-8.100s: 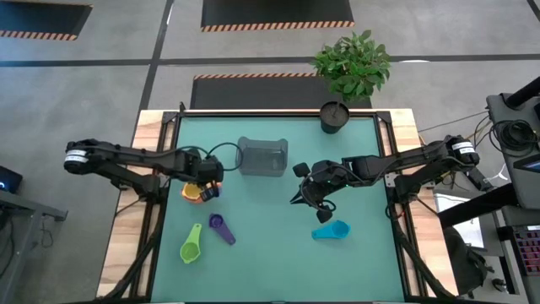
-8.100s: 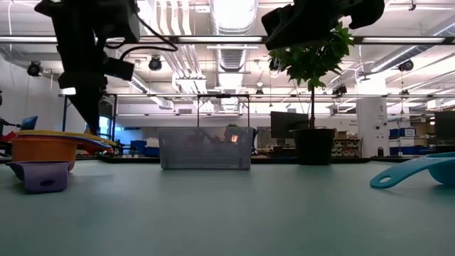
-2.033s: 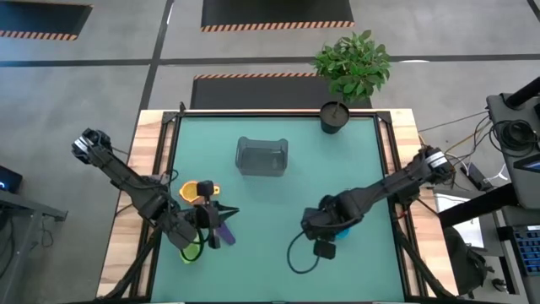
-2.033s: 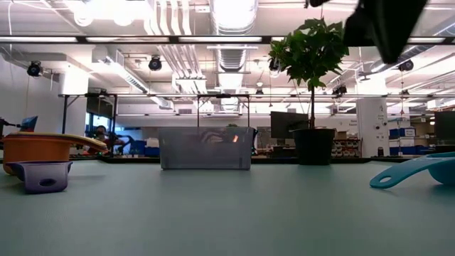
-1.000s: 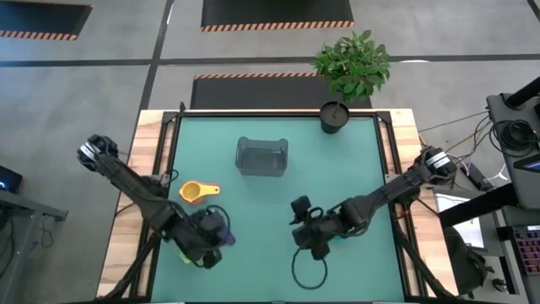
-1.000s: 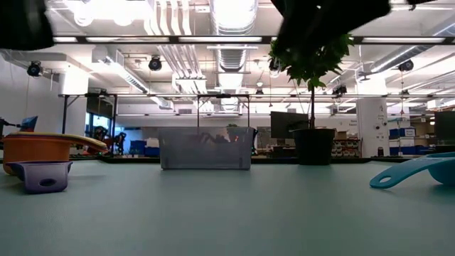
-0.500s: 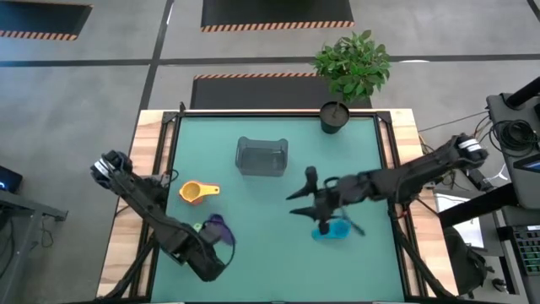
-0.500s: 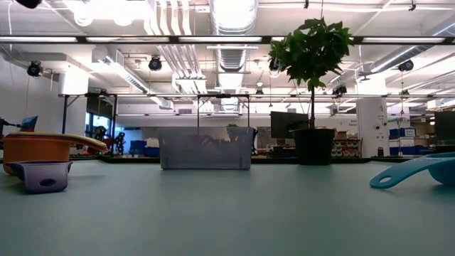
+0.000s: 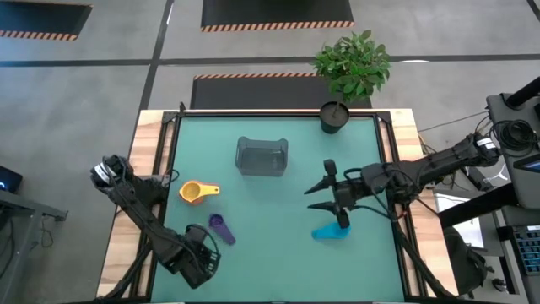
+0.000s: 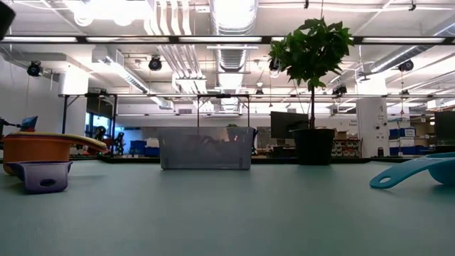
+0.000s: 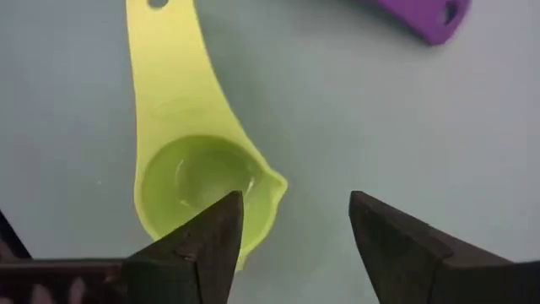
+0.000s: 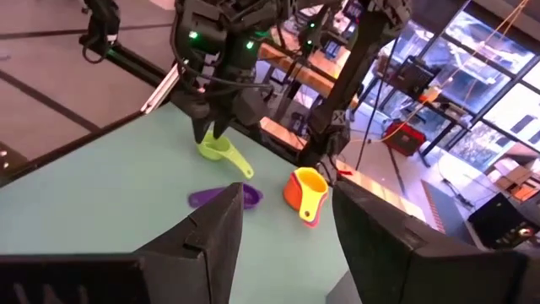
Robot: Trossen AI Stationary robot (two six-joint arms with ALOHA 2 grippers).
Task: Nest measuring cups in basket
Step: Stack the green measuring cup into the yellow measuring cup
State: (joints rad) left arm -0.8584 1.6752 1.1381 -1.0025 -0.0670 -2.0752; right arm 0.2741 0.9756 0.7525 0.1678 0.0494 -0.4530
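- Treat the green measuring cup (image 11: 198, 181) as a light, stiff plastic scoop: it will likely skid on the smooth surface (image 9: 270, 253) if you nudge it, so pinch it firmly. My judgement is that the bowl rim or the flat handle is the best hold (the handle offers two parallel faces).
- Your left end effector (image 11: 295, 245) sits directly over that green cup near the front left of the surface, fingers apart and empty; one finger overlaps the bowl's edge in the left wrist view, the other stands clear beside it.
- In the high view the left end effector (image 9: 198, 260) hides the green cup entirely.
- The purple cup (image 9: 221, 227) lies just beyond it, handle pointing toward the front, well within reach for the next pick.
- The orange cup (image 9: 195, 192) stands farther back on the left with other cups stacked inside (yellow shows at its handle), still outside the basket (image 9: 262, 157).
- The basket sits toward the rear middle; I cannot tell whether it holds anything.
- Your right end effector (image 9: 325, 197) hangs in the air right of centre, fingers spread and empty, with the cyan cup (image 9: 331, 231) lying on the surface just in front of it, untouched.
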